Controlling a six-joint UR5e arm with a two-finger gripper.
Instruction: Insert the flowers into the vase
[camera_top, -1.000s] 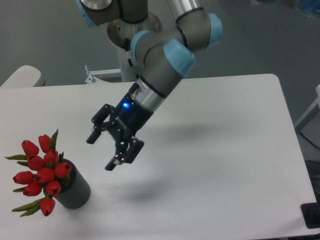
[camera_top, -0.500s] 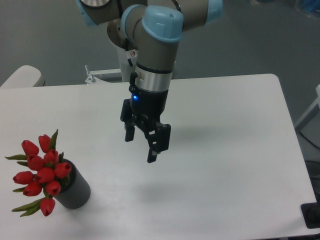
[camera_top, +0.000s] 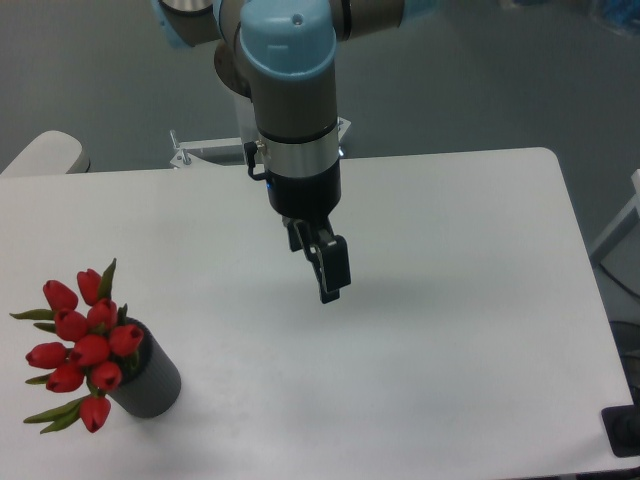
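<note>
Arm has swung away from the bunch over the last second: the pincer (camera_top: 325, 268) was tilted and splayed open near the left-centre of the bench (camera_top: 480, 330), now it hangs more or less vertical over the middle, further right and well apart from the vase (camera_top: 152, 385). From this angle the fingers line up edge-on, so I cannot tell how wide they stand now; nothing is in them. The flowers (camera_top: 85, 345) haven't budged across the frames: stems down in the vase mouth, red buds spilling out over its upper-left rim, leaves poking out to the left, at the front-left corner of the bench. Vase leans in this view but looks steady. My read: insertion is done, this is the retreat after release. Only thing left is clearing the arm, no regrasp needed unless the bunch tips.
</note>
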